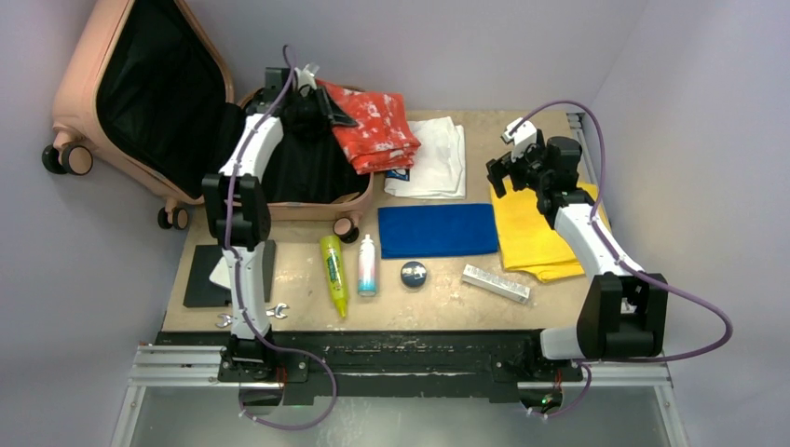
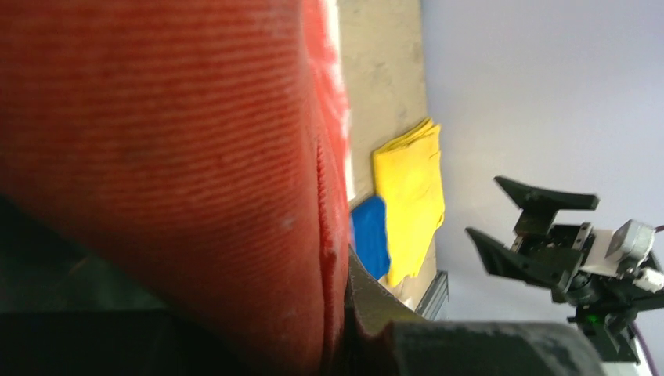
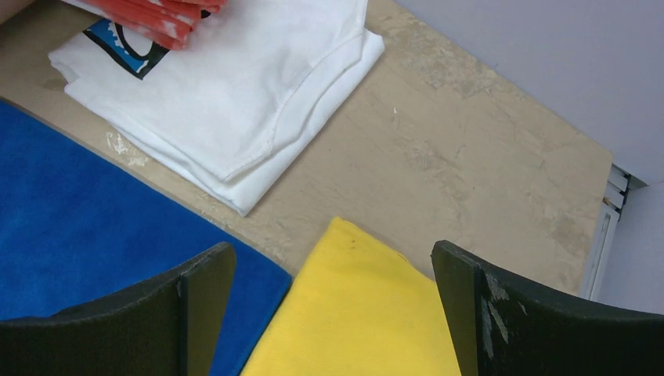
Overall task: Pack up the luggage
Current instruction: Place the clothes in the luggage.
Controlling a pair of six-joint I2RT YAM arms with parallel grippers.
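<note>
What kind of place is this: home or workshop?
Likely a robot test bench in a laboratory, not a home. The left arm and right arm are bolted to a metal rail at the table edge. Bare pale walls enclose it. The luggage stands open with a red garment at its edge, near folded cloths.

Luggage (image 1: 84, 88) far left — garment (image 1: 377, 130) across its right rim.

Jaws of right gripper (image 3: 333, 257) spread wide over yellow cloth (image 3: 352, 321) — blue cloth (image 3: 94, 235) just left, folded white shirt (image 3: 235, 86) beyond, red cloth (image 3: 160, 14) held over its edge by the left gripper.
</note>
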